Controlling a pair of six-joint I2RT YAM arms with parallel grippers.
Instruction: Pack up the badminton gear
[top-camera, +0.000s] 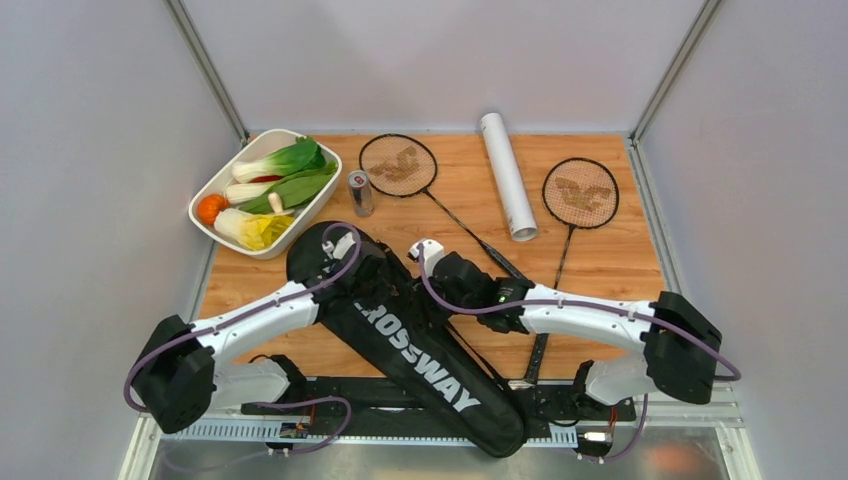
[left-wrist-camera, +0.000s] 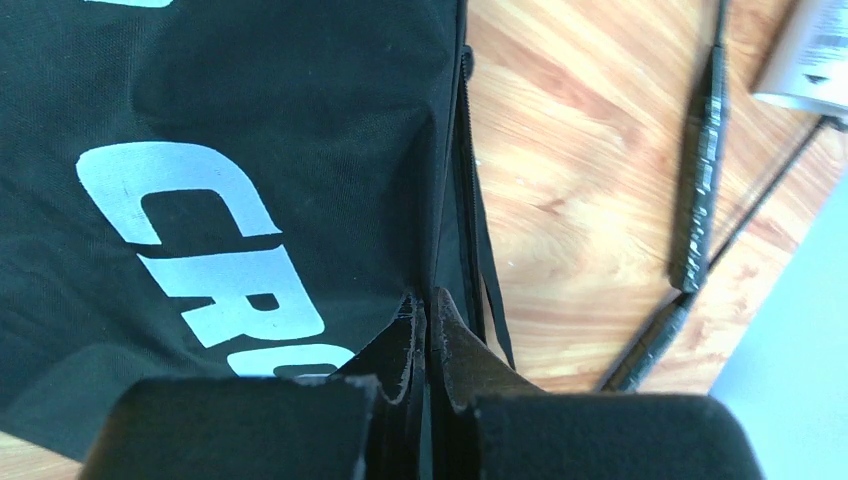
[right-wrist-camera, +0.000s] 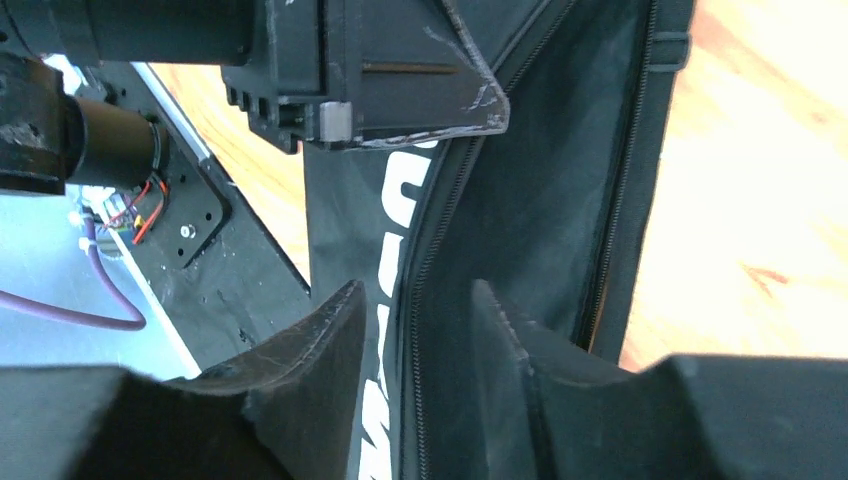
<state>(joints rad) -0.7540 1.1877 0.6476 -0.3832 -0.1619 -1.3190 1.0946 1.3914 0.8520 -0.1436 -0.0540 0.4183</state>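
On the wooden surface (top-camera: 620, 255), the long black fabric racket bag lettered CROSSWAY in white (top-camera: 425, 365) lies diagonally between the two arms. The left end effector (left-wrist-camera: 425, 325) is pinched together on the bag's zippered edge. The right end effector (right-wrist-camera: 415, 300) stands apart, its fingers straddling a zip line just beside it. We judge the step in hand to be opening the bag's mouth; between two zip lines in the right wrist view, the dark inside seems to show. To do it well, we would have the left grip lift the lip only a little, so the bag does not drag. The right should close on fabric rather than on zip teeth, then draw the sides apart. One thin dark-framed racket with a brown string logo (top-camera: 398, 165), a second racket (top-camera: 580, 193) and the white cylindrical tube (top-camera: 507, 175) lie beyond the bag, all unpacked. We see no shuttlecocks.
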